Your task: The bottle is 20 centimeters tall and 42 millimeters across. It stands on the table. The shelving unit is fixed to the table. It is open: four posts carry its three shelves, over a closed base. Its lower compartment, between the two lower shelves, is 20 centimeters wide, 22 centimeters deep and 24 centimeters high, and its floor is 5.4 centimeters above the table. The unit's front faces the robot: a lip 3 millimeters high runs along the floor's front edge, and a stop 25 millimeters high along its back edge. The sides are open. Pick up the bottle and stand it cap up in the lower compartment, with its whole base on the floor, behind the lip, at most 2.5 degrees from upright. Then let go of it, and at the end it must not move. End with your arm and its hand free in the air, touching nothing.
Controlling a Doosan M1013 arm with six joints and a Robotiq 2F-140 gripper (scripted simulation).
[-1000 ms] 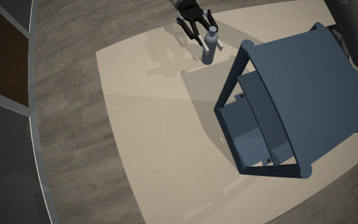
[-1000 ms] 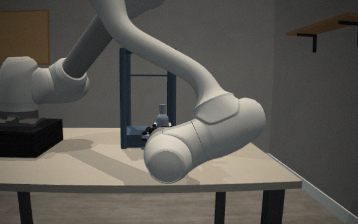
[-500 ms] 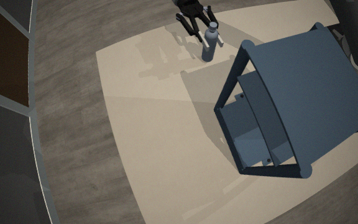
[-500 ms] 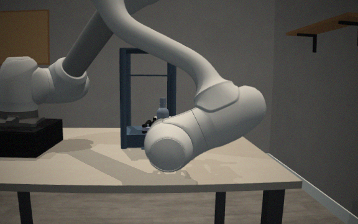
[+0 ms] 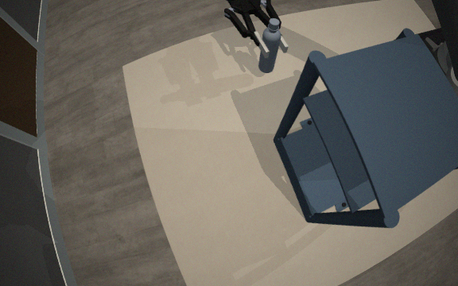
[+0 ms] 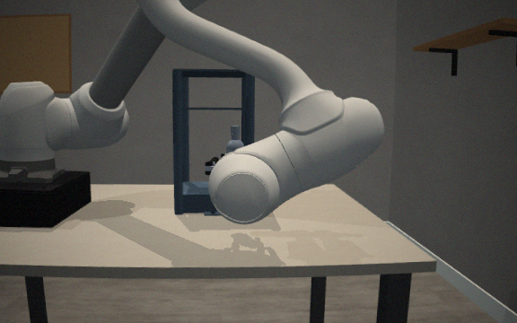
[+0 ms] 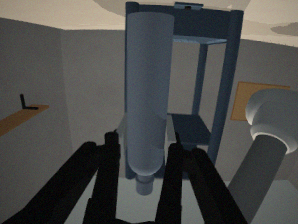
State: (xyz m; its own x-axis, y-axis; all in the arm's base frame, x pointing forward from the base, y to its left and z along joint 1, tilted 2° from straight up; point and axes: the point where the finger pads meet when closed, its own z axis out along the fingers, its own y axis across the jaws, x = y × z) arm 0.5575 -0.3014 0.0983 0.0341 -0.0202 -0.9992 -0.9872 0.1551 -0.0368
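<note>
The grey-blue bottle (image 5: 270, 48) (image 6: 234, 143) (image 7: 148, 90) is upright with its cap up, left of the shelving unit (image 5: 390, 111) (image 6: 180, 135) (image 7: 224, 76) in the top view. My gripper (image 5: 273, 45) (image 7: 147, 123) is shut on the bottle's upper body, one finger on each side. The bottle seems to hang a little above the table (image 5: 207, 191) (image 6: 359, 242), over its own shadow. The lower compartment's floor (image 5: 318, 187) (image 6: 194, 188) holds nothing. In the exterior view the arm hides most of the bottle and the gripper.
The arm's big wrist link (image 6: 292, 170) hangs low over the table in front of the unit. The robot's black base (image 6: 42, 197) stands at the table's left. A wall shelf (image 6: 467, 38) is high at the right.
</note>
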